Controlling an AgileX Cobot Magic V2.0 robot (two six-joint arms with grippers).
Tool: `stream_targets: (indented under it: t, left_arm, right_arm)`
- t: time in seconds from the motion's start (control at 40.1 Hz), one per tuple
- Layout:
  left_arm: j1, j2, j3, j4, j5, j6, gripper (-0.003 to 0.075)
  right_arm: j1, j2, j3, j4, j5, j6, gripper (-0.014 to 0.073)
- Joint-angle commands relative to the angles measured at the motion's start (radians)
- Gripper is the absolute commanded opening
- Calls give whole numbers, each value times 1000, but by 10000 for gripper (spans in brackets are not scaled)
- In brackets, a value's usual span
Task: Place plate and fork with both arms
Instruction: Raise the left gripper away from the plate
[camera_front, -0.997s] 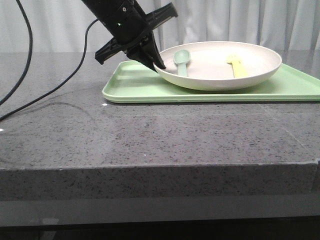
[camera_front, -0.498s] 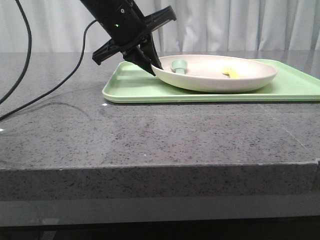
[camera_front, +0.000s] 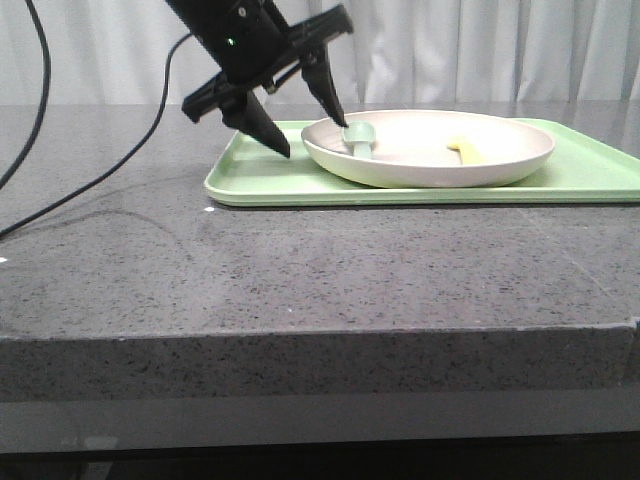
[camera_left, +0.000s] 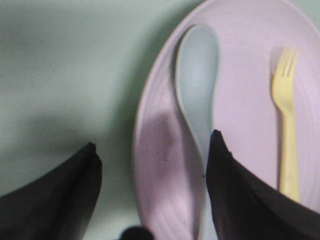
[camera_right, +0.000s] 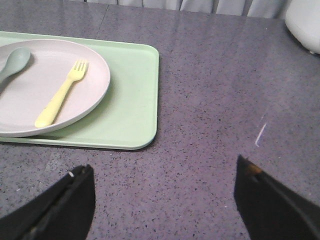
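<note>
front: left gripper (camera_front: 308, 138) spread wide, straddling the near-left rim of the plate (camera_front: 430, 165), one finger outside over the tray (camera_front: 260, 180), the other inside next to the spoon (camera_front: 360, 136). holding nothing. plate sits flat on the green tray, which is on the grey table (camera_front: 300, 270). fork (camera_front: 462, 149) lies in the plate on its right half, barely visible at this angle. right arm not in this view

left wrist: jaws wide apart, plate (camera_left: 240, 100) rim running between them, one finger (camera_left: 60, 195) over the tray (camera_left: 60, 60), the other finger (camera_left: 235, 190) inside the plate, beside or over the spoon (camera_left: 197, 70) handle, can't tell if touching. fork (camera_left: 286, 125) is well clear of the fingers, flat in the plate, tines pointing away

right wrist: right gripper (camera_right: 165, 200) wide, empty, hovering over bare table (camera_right: 225, 75), well apart from the tray (camera_right: 135, 90). plate (camera_right: 30, 100) and fork (camera_right: 62, 92) both on that side of it, untouched

status, my read: plate just set down with the fork in it. plate not gripped, fork not held, both in the tray. left needs to move away; fork stays in the plate
</note>
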Motion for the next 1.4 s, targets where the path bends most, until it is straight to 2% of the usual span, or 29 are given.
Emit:
stream_targets:
  t: [0.0,0.224,0.374,0.498,0.698,0.897,1.047,1.196,1.371]
  left_arm:
    - [-3,-131,-34,-15,-33,48,452]
    - [-1,-320,-34,206,26,110,452]
    - [-1,-471,6,285,68,125,452]
    - [-1,-610,146,287,34,182,452]
    - [12,-843,474,373,-80,188,453]
    - [93,-1059,760,357,-93,188,452]
    - [102,-1207,932,348,-78,188,452]
    - [102,-1341,1061,348,-84,188,452]
    - [102,-1402,1101,348,-84,188,452]
  right_arm:
    - [1,12,-35,-11,-76,-2,593]
    - [1,12,-35,-7,-37,-2,593]
    - [1,12,-35,69,-4,-2,593]
    - [1,12,-35,104,15,-3,593]
    - [8,12,-46,170,58,-7,592]
    - [47,29,-117,303,104,-116,591]
    - [90,105,-200,372,171,-193,591]
    - [166,257,-309,428,266,-273,591]
    - [249,416,-425,427,301,-273,591]
